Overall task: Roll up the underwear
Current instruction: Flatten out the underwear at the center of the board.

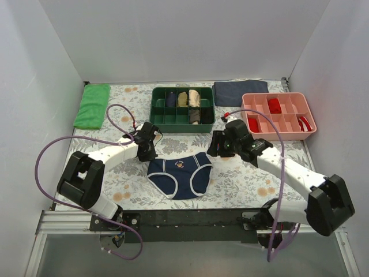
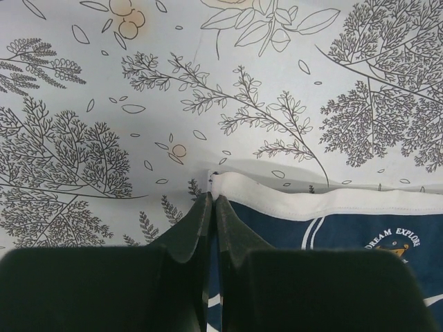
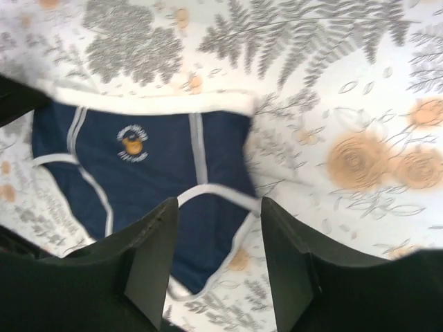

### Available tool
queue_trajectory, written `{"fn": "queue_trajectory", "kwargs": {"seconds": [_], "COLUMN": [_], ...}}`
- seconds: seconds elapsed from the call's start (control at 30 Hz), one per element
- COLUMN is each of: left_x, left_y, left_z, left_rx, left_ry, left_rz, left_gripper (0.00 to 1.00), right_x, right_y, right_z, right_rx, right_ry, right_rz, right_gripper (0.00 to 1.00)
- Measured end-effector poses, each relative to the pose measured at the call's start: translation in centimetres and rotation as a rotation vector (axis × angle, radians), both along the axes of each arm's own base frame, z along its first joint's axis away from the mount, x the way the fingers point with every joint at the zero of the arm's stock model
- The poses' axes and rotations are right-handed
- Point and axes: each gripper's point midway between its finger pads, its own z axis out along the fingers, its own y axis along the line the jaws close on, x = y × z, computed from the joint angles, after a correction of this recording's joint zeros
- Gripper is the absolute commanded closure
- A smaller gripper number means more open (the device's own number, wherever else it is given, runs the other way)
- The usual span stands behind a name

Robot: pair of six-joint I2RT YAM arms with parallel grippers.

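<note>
The navy underwear (image 1: 180, 175) with white piping lies flat on the floral table, waistband toward the back, emblem up. My left gripper (image 1: 147, 151) is shut on the waistband's left corner; in the left wrist view its tips (image 2: 212, 200) pinch the white band of the underwear (image 2: 332, 214). My right gripper (image 1: 217, 145) is open and empty, just above the right waistband corner. In the right wrist view the underwear (image 3: 138, 173) lies below its spread fingers (image 3: 156, 228), not touched by them.
A green organizer tray (image 1: 182, 108) with rolled garments stands behind the underwear. A pink tray (image 1: 279, 116) with red items is at the back right. A folded dark cloth (image 1: 240, 90) and a green cloth (image 1: 92, 105) lie at the back.
</note>
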Motion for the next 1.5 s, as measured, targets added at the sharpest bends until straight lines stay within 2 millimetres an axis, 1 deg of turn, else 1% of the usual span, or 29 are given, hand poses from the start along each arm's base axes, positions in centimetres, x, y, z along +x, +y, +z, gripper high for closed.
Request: {"fn": "queue_trajectory", "kwargs": {"seconds": [0.07, 0.1, 0.13, 0.23, 0.37, 0.5, 0.6, 0.77, 0.83, 1.0, 1.1, 1.2, 1.3, 1.33, 1.4, 1.43, 1.5], "left_x": [0.0, 0.0, -0.1, -0.2, -0.2, -0.2, -0.2, -0.2, -0.3, -0.2, -0.2, -0.2, -0.2, -0.2, -0.2, -0.2, -0.2], "left_y": [0.0, 0.0, 0.0, 0.0, 0.0, -0.1, -0.1, -0.2, -0.3, -0.4, -0.5, -0.5, -0.5, -0.5, -0.5, -0.5, -0.5], "left_z": [0.0, 0.0, -0.1, -0.4, -0.6, -0.7, -0.7, -0.8, -0.8, -0.7, -0.8, -0.9, -0.9, -0.9, -0.9, -0.9, -0.9], "left_rx": [0.002, 0.003, 0.003, 0.011, 0.015, 0.016, 0.017, 0.012, 0.009, 0.002, 0.001, 0.002, 0.001, 0.001, 0.001, 0.001, 0.001], "left_ry": [0.001, 0.003, 0.006, 0.018, 0.024, 0.027, 0.030, 0.032, 0.034, 0.033, 0.034, 0.036, 0.036, 0.036, 0.036, 0.036, 0.036], "left_rz": [-0.008, -0.013, -0.016, -0.024, -0.035, -0.045, -0.051, -0.057, -0.058, -0.064, -0.067, -0.069, -0.069, -0.069, -0.070, -0.070, -0.071], "left_gripper": [1.00, 1.00, 1.00, 1.00, 1.00, 1.00, 1.00, 1.00, 1.00, 1.00, 1.00, 1.00, 1.00, 1.00, 1.00, 1.00, 1.00], "right_x": [1.6, 2.3, 2.5, 2.3, 2.4, 3.2, 3.5, 3.3, 3.3, 3.9, 3.9, 4.3, 4.6, 4.7, 4.9, 4.8, 4.5], "right_y": [-0.8, -1.2, -1.3, -0.8, 0.3, 1.2, 1.7, 2.0, 2.1, 2.7, 3.0, 3.3, 3.4, 3.4, 3.3, 3.2, 2.9], "right_z": [-1.0, -1.8, -2.5, -4.1, -4.7, -5.3, -6.3, -8.2, -8.4, -8.1, -8.6, -8.6, -8.6, -8.7, -8.9, -9.0, -9.4], "right_rx": [-0.004, -0.011, -0.018, -0.017, 0.022, 0.067, 0.086, 0.091, 0.096, 0.126, 0.138, 0.157, 0.167, 0.171, 0.175, 0.176, 0.174], "right_ry": [0.022, 0.044, 0.063, 0.116, 0.133, 0.135, 0.159, 0.211, 0.217, 0.195, 0.206, 0.206, 0.204, 0.203, 0.203, 0.207, 0.219], "right_rz": [-0.010, -0.008, 0.000, 0.051, 0.093, 0.108, 0.115, 0.118, 0.121, 0.134, 0.138, 0.135, 0.129, 0.126, 0.118, 0.112, 0.103], "right_gripper": [0.44, 0.44, 0.44, 0.44, 0.44, 0.45, 0.46, 0.46, 0.46, 0.46, 0.46, 0.47, 0.55, 0.66, 0.75, 0.97, 0.99]}}
